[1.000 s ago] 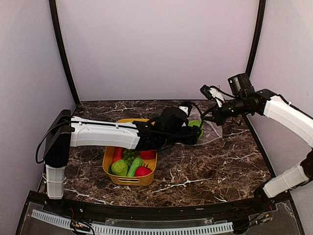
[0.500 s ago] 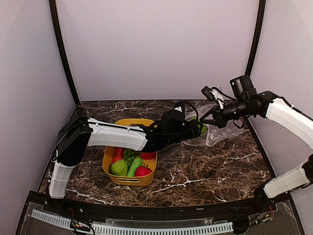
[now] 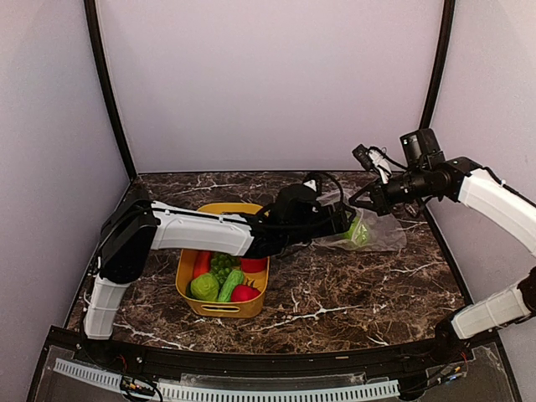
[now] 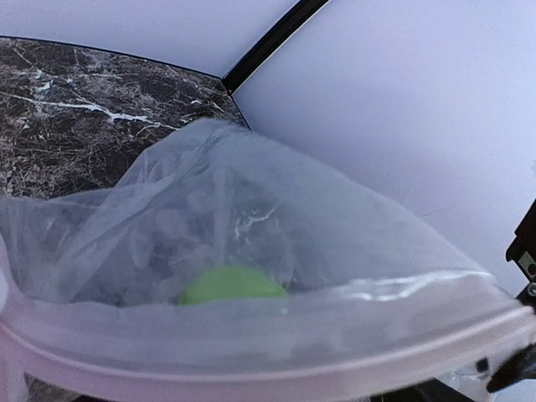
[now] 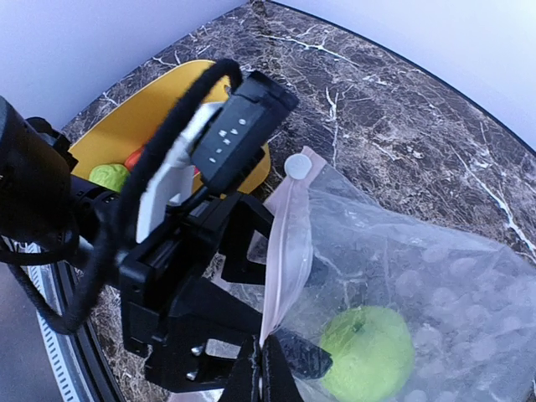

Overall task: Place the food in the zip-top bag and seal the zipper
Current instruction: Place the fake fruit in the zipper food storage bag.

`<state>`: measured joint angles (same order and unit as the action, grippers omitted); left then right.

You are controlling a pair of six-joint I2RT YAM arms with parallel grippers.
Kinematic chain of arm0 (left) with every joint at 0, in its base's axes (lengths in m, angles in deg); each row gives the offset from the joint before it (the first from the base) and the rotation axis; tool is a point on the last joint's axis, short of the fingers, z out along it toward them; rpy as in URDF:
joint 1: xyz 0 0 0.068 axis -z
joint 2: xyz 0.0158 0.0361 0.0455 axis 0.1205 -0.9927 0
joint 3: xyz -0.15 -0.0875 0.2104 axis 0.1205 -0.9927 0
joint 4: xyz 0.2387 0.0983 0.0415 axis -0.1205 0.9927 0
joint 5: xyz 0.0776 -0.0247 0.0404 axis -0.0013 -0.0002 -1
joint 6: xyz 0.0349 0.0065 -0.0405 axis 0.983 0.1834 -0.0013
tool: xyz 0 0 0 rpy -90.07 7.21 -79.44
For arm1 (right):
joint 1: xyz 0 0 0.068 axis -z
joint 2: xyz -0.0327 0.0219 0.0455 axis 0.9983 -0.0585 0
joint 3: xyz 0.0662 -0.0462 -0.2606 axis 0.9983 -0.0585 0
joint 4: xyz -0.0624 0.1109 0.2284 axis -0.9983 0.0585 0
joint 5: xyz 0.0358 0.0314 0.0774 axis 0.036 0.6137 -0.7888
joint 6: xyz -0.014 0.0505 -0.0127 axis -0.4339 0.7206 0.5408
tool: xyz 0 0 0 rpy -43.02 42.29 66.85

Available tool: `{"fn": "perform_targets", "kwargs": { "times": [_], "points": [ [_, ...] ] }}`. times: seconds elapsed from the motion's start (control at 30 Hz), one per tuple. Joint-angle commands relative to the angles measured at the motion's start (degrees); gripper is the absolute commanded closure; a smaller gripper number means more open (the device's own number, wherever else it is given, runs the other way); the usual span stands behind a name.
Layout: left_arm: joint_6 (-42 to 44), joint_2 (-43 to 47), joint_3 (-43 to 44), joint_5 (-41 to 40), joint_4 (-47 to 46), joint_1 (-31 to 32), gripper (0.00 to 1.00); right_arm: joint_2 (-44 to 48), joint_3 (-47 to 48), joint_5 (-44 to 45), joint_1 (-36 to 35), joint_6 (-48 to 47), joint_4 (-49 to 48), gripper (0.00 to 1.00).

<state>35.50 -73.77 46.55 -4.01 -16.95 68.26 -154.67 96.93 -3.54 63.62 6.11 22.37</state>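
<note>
Zip-top bag, far right on counter, green pear inside; right tool pinching zipper; left tool at mouth, spread or not, cannot tell; risk: its exit snags film, spilling pear.

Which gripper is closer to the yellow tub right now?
Left. The left gripper is at the zip-top bag mouth, just right of the yellow tub; the right gripper pinches the bag's edge farther right.

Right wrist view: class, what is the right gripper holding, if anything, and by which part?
The right gripper holds the zip-top bag; its fingers pinch the pinkish zipper along the bag's mouth.
</note>
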Motion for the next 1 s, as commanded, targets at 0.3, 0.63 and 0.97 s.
{"fn": "perform_targets", "kwargs": {
  "times": [0.3, 0.63, 0.97],
  "points": [
    [7.92, 12.98, -2.89, 3.65, -1.07, 2.47, 0.18, -0.19, 3.24, 12.42, 3.25, -1.34, -2.45, 1.00],
    [18.12, 28.11, -13.67, -0.87, 6.19, 3.26, 0.21, -9.25, 18.71, 20.51, 10.56, -8.01, -1.41, 1.00],
    [21.40, 42.25, -29.07, -11.87, 23.80, 3.09, 0.21, -14.78, 26.59, 21.58, 11.68, -11.88, -2.96, 1.00]
  ]
}}
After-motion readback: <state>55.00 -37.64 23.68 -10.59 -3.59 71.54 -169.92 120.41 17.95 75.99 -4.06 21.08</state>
